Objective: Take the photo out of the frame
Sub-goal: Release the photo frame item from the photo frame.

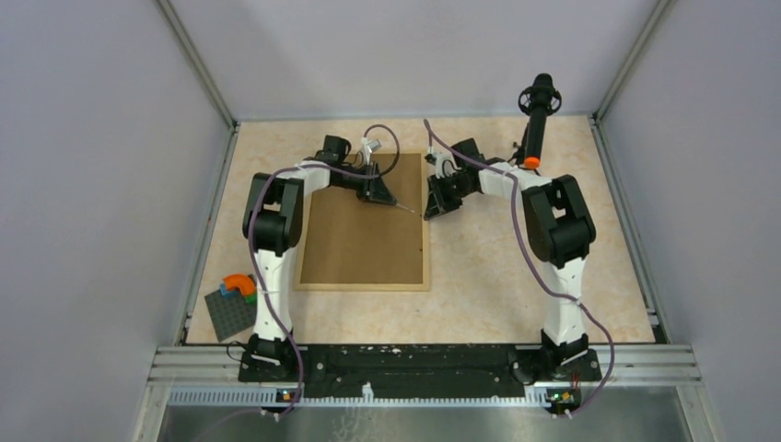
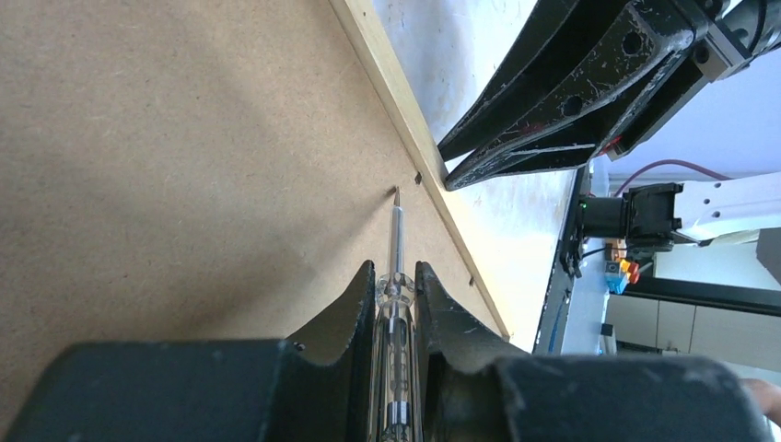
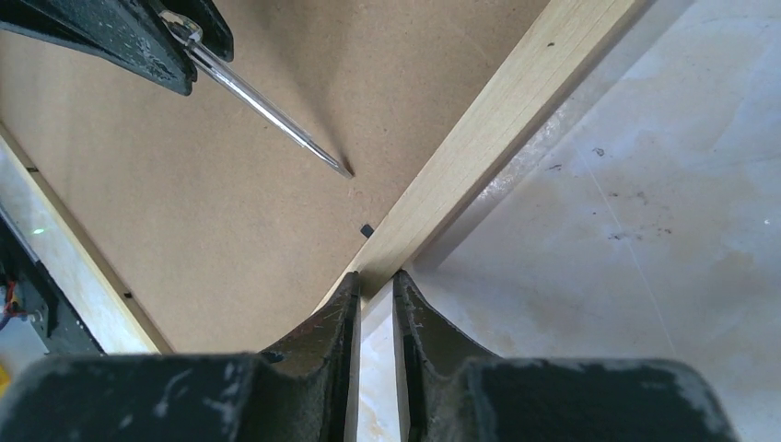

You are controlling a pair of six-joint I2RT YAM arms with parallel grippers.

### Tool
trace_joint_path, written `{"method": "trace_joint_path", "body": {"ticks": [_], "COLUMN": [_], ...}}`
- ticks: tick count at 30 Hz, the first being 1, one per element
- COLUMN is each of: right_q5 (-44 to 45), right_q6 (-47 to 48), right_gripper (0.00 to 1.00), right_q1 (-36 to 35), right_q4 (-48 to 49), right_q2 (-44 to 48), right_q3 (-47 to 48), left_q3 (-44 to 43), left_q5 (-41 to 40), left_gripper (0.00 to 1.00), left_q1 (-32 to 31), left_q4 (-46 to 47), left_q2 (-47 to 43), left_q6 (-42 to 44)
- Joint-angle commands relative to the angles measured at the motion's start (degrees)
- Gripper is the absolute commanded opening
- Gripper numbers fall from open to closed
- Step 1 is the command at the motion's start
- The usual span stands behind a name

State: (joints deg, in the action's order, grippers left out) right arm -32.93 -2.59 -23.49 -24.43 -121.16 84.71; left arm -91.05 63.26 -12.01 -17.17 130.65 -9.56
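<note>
The frame lies face down on the table, its brown fibreboard back upward; the photo is hidden underneath. My left gripper is shut on a clear-handled screwdriver. The screwdriver's tip rests on the fibreboard beside a small dark tab at the right wooden rail. My right gripper has its jaws almost together, with only a thin slit between them. Its tips sit against the outer edge of that rail, and nothing is held. The screwdriver shaft shows in the right wrist view too.
A dark grey studded baseplate with a few coloured bricks lies at the front left. A black stand with an orange ring rises at the back right. Grey walls enclose the table on three sides.
</note>
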Motion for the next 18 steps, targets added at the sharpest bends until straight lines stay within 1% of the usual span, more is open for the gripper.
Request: {"method": "trace_joint_path", "body": {"ticks": [1,9,16,18], "right_q5": [3.6,4.6,6.4,6.7], "right_q6": [1.3,1.0,0.7,0.7], "right_gripper": [0.15,0.15,0.13,0.13], "right_q1": [-1.0,-1.1,-1.2,-1.1], "right_q4": [5.4,4.7,4.0,4.1], "right_q2": [-5.7,-7.1,-8.6,-8.9], "right_q3": [-1.8,-1.0,0.3,0.5], "left_q3": [-1.6,-2.8,-3.5,-4.2], "left_q5": [-5.3,-5.0,-4.7,-3.6], "left_gripper": [0.0,0.0,0.0,0.0], "left_q1": [-2.0,-3.9,-4.2,-4.3], "left_q4": [-3.5,-7.0,-9.8,-11.3], "left_q2": [1.9,5.6,6.4,6.8], "left_q6": [4.8,5.4,6.8,7.6]}}
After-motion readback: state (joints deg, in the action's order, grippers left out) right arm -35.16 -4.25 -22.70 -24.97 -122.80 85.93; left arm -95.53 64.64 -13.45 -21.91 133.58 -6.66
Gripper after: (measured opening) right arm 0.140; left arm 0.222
